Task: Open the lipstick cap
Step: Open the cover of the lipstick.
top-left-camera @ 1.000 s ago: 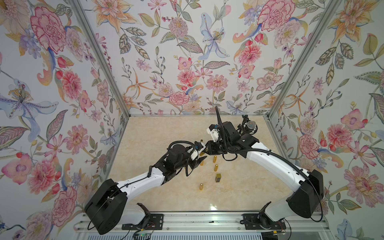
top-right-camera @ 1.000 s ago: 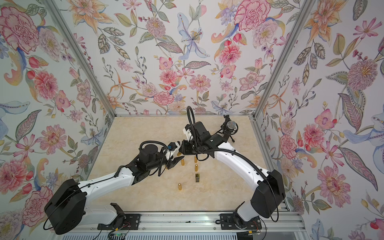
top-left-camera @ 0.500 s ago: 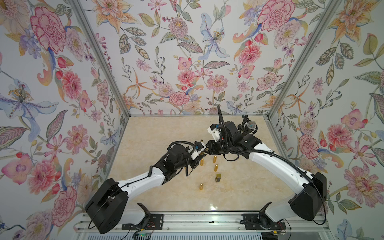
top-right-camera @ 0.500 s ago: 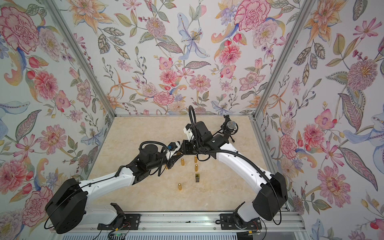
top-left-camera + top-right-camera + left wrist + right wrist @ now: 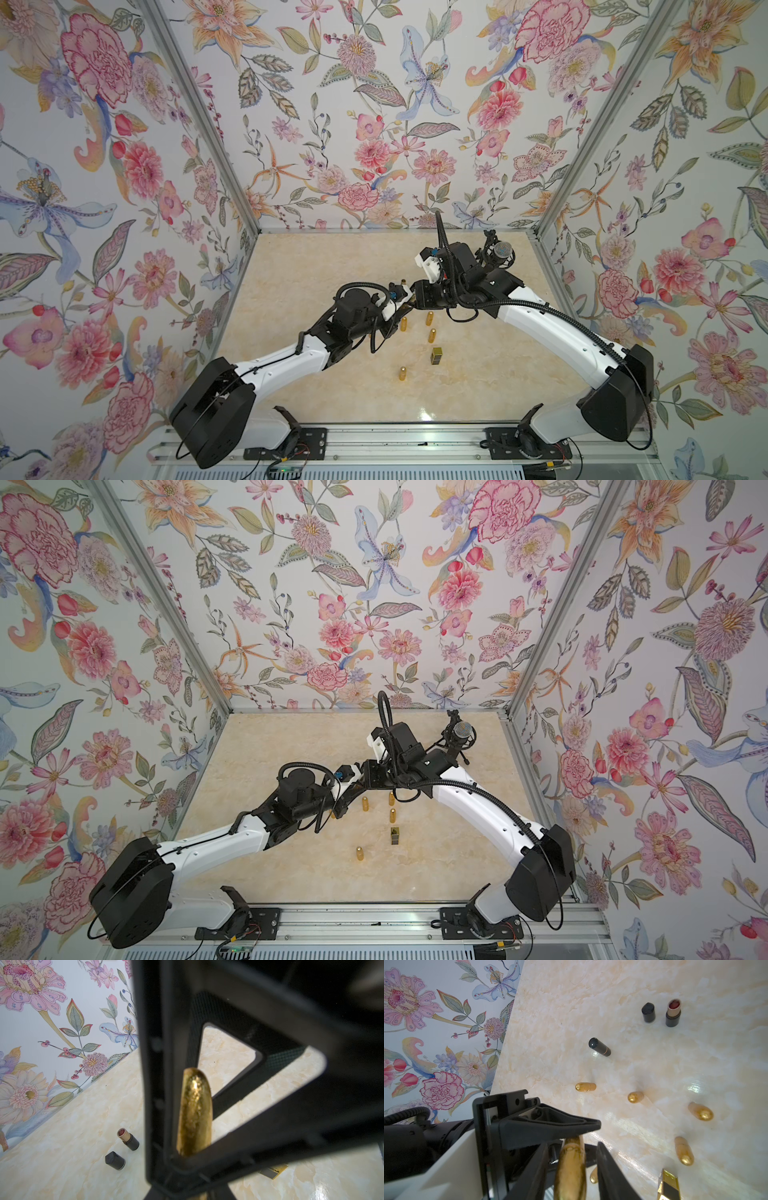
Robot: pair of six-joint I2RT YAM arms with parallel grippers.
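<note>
the gold lipstick is off the desk, held in the air over its middle, where the two arms meet. it looks whole, so i judge the cap is not off yet.

what changed in the last second is the grip. the left gripper, which stood apart a moment ago, has clenched down on one end of the tube. the right gripper, tight until now, has started to let go. its fingers flank the tube, and a sliver of desk shows between one of them and the gold. i read this as a handover or a regrip, not the pull itself. the left now carries the tube, and the right will need a fresh bite on the other end before anything separates.

below, five more gold tubes and a square gold-and-black lipstick stand near the desk's centre. the right wrist view also shows an opened black lipstick beside its black cap, and a closed black lipstick lying apart from them.
</note>
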